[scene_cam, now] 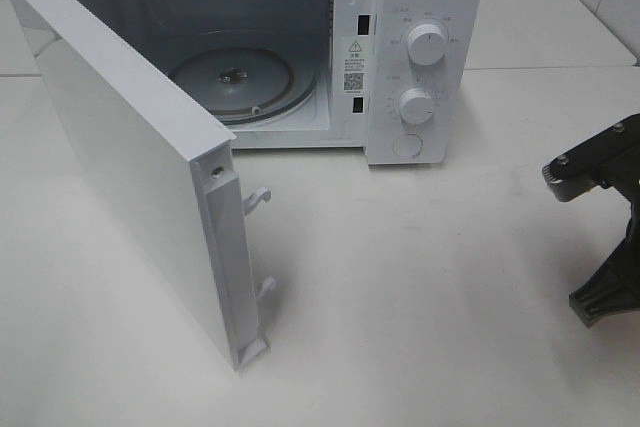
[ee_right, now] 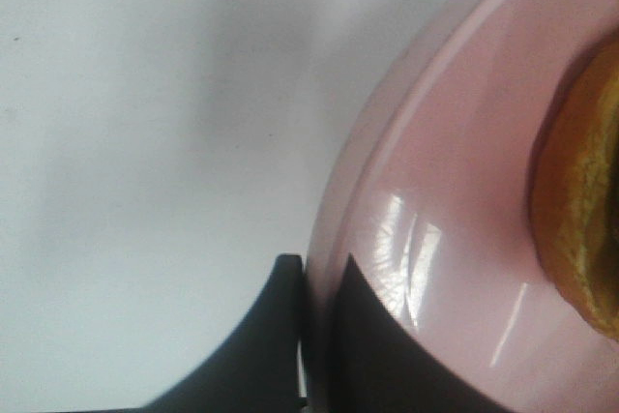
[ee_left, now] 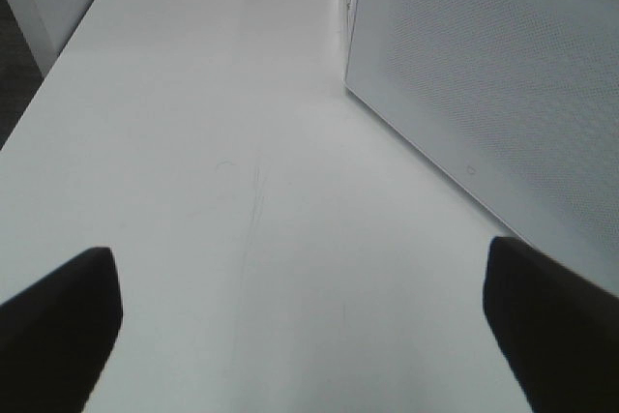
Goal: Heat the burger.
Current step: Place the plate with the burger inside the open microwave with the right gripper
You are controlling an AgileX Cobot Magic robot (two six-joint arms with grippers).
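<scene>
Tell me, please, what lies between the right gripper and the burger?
Only a bare stretch of the pink plate that carries the burger; the right gripper pinches its rim. The right wrist view shows this.

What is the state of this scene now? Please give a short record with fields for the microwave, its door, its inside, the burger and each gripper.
microwave: white, on the table, two knobs on its front
door: wide open
turntable: glass, nothing on it
burger: on the pink plate, not in the microwave
right gripper: shut on the plate's rim
left gripper: open, empty, above the table beside the door
</scene>
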